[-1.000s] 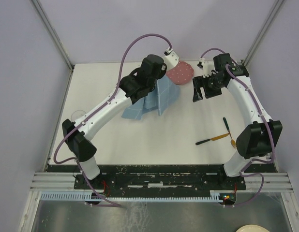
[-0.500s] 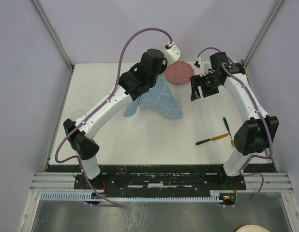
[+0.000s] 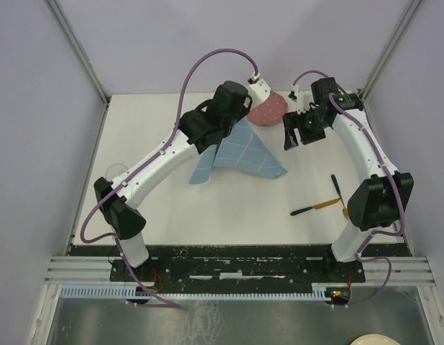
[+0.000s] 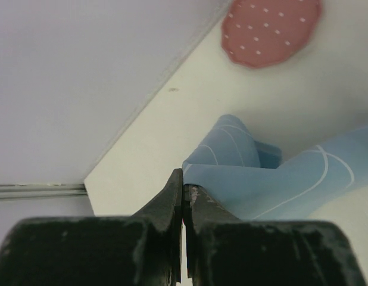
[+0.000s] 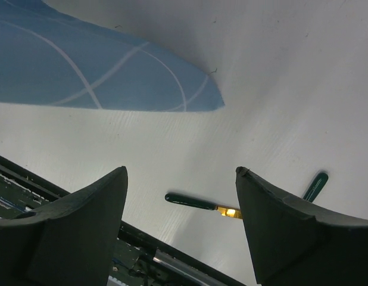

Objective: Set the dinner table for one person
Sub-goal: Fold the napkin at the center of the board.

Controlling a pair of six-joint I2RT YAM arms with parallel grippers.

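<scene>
Far centre of surface (image 3: 229,208): blue placemat (image 3: 247,154) with a pale grid, gathered to a peak under the left wrist. Its lower edges spread over the white top, one corner pointing toward the right arm and another toward the near left.
Surface: large matte white square dinner table filling the middle of the top view, with both arm bases bolted along its near edge and pale walls behind and at each side.
Left end effector (image 4: 185,189): fingers pressed together, pinching an edge of the placemat. The cloth falls away from the tips in soft folds.
Left arm (image 3: 157,162): stretched diagonally from the near-left base to the far centre, with a purple cable arching above it.
Right end effector (image 5: 181,173): fingers wide apart with nothing between them. It hangs above the surface near the placemat's right corner, apart from the cloth.
Plate (image 3: 274,109): round, dusky pink with small white dots, lying flat near the far edge between the two wrists. It is partly hidden by the left wrist in the top view and apart from the cloth in the left wrist view.
Cutlery (image 3: 315,207): a piece with a dark green handle and a gold-coloured end, lying on the near right by the right arm's elbow.
Second green-handled piece (image 3: 336,185): just beyond the first and angled differently. The kinds are too small to tell.
</scene>
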